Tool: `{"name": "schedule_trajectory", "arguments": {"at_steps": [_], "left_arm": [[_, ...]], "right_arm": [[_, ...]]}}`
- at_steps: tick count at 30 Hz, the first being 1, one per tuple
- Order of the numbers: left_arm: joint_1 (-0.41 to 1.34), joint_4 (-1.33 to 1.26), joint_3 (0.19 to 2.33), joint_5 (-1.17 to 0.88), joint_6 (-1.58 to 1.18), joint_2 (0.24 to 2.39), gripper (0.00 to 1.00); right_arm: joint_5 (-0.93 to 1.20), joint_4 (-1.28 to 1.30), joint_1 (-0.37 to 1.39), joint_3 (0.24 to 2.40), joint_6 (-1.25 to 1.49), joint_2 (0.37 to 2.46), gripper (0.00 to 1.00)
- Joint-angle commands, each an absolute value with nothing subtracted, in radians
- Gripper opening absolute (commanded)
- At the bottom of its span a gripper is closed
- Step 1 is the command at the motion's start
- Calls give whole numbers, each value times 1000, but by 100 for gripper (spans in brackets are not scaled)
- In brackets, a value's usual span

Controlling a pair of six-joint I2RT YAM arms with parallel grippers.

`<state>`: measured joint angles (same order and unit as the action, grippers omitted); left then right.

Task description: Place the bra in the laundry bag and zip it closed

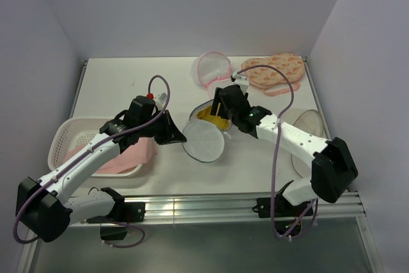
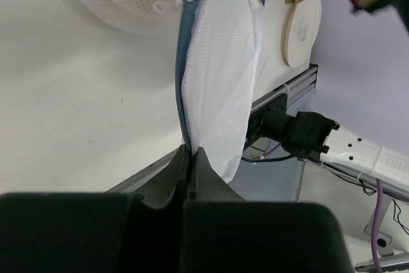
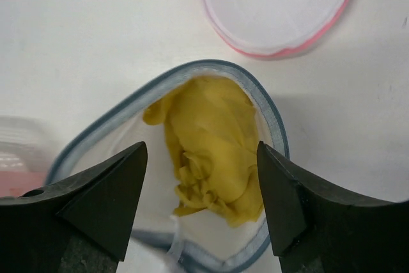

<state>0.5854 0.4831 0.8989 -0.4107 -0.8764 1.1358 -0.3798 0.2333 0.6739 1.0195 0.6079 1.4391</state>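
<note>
The laundry bag (image 1: pixel 203 140) is a white mesh clamshell with a grey zip rim, lying open at the table's middle. Its near dome (image 2: pixel 220 87) stands tilted up. The bra (image 3: pixel 208 145) is yellow and crumpled inside the far dome (image 3: pixel 265 110); it also shows in the top view (image 1: pixel 209 117). My left gripper (image 1: pixel 180 137) is shut on the bag's grey rim (image 2: pixel 181 113) at the near dome's left edge. My right gripper (image 3: pixel 201 158) is open just above the bra, its fingers (image 3: pixel 112 190) on either side of it, holding nothing.
A pink-rimmed mesh bag (image 1: pixel 213 68) lies at the back. A peach patterned padded piece (image 1: pixel 273 70) lies at the back right. A white basket (image 1: pixel 67 140) with pink cloth stands at the left. A beige-rimmed mesh bag lies at the right.
</note>
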Motion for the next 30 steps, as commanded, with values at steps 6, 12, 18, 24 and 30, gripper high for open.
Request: {"name": "schedule_trajectory", "arguments": {"at_steps": [6,12,18,24,30], "left_arm": [[551,459,953,-382,-833,1167,0],[487,488,956,-350,-798,1163,0],[416,517,1017,-302,-735,1206,4],[397,497,1133,-230,-718,1307,13],[390,540,1291,-170,-681,1462,15]], "right_arm": [[-443,308,680,1060,558,1298,78],[-390,304,623,1046,561,1336,74],[-318,259,600,1037,574,1396,72],[-275,239,597,1063,580,1459,71],[-250,221,592,1095,575,1520,70]]}}
